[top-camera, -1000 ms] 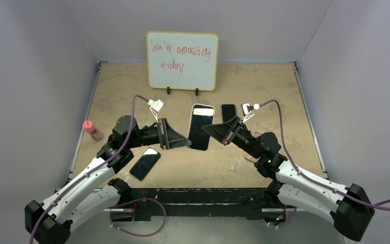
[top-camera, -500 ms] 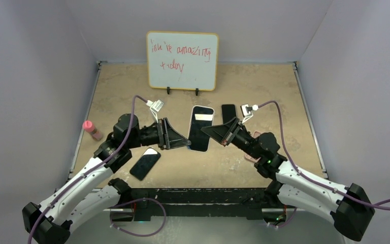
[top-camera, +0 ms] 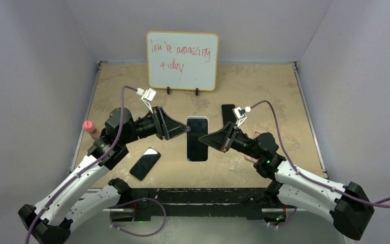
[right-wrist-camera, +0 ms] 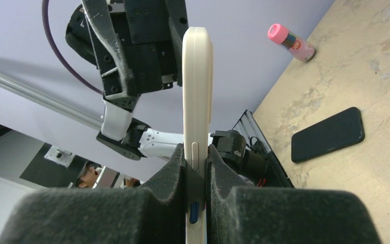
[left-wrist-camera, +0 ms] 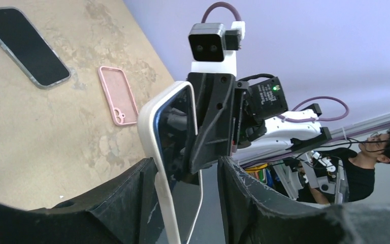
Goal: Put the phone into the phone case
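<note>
1. Change: my left gripper (top-camera: 185,130) was clamped a second ago and has since let go. Its fingers (left-wrist-camera: 132,188) now stand spread, with the phone (top-camera: 197,147) standing edge-on in the gap between them. The back of the case runs just beside one pad; I cannot tell whether they touch.
2. Change: the phone has swung from a tilted pose farther back to a squarer one nearer the table's near edge.
3. Hold: my right gripper (right-wrist-camera: 197,157) alone carries the load. Its fingers (right-wrist-camera: 172,178) are pressed onto the two faces of the phone, over the side buttons.
4. Task item: the phone sits inside the cream phone case (right-wrist-camera: 197,76), held at mid-table between my two grippers.
5. Meaning: the insertion looks largely done – dark screen framed by the cream rim. Whether every corner is snapped home cannot be read from here.
6. Surroundings:
   - a black phone (top-camera: 145,163) lies flat, near left;
   - a second dark phone (top-camera: 228,113) lies far right of centre;
   - a pink case (left-wrist-camera: 118,94) lies on the table (top-camera: 264,91) on the right;
   - a pink-capped bottle (top-camera: 92,130) stands at the left edge;
   - a whiteboard (top-camera: 182,61) stands at the far side.
7. Obstruction: nothing lies under the held phone – only my own spread left fingers crowd it.
</note>
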`<action>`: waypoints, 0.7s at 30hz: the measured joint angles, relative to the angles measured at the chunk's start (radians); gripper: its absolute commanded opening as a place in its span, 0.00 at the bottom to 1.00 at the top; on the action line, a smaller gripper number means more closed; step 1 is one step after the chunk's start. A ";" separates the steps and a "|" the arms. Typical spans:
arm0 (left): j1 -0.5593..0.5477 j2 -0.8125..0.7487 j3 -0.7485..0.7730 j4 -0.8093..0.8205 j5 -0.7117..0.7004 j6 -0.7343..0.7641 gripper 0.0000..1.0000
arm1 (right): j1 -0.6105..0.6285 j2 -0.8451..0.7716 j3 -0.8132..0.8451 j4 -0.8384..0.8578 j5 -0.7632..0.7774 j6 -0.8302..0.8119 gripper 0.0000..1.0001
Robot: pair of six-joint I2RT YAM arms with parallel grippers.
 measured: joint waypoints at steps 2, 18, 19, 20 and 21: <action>0.000 0.018 0.003 0.002 -0.004 0.011 0.47 | 0.000 0.000 0.000 0.001 -0.017 0.000 0.00; 0.000 0.070 -0.022 0.021 -0.015 0.033 0.42 | -0.005 0.009 -0.040 0.074 -0.085 0.026 0.00; 0.000 0.071 -0.027 0.020 -0.015 0.033 0.38 | -0.005 0.009 -0.043 0.073 -0.085 0.027 0.00; 0.000 0.071 -0.030 0.022 -0.014 0.033 0.30 | -0.005 0.010 -0.045 0.073 -0.087 0.028 0.00; 0.000 0.071 -0.032 0.024 -0.014 0.031 0.21 | -0.005 0.010 -0.047 0.072 -0.087 0.028 0.00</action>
